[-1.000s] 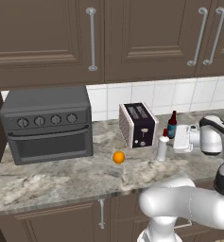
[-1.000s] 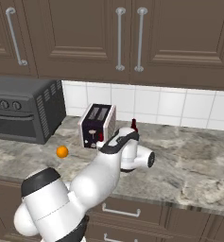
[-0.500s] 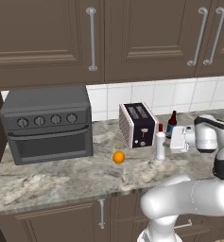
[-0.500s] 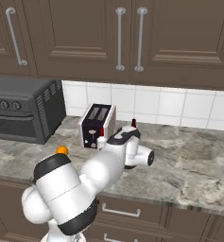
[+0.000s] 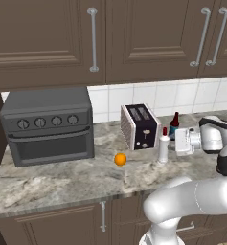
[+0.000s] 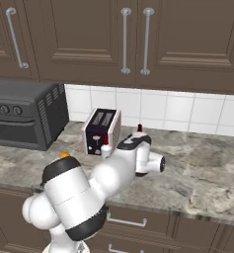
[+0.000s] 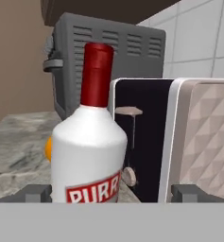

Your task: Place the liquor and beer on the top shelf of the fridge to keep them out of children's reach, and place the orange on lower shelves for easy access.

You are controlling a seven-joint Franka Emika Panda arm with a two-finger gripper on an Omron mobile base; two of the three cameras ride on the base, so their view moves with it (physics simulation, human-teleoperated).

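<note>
Reaching for liquor (image 7: 90,156) first. Our claw (image 7: 111,193) wide open, tips either side of bottle, nothing held yet. Liquor stands on surface (image 5: 62,177), toaster (image 5: 140,127) at its 2 o'clock. Next we push in, squeeze, lift.

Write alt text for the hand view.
A white liquor bottle with a red cap stands upright, close in front, between the open claw fingertips. The toaster is right behind it, the dark toaster oven farther back, and an orange peeks out beside the bottle.
</note>
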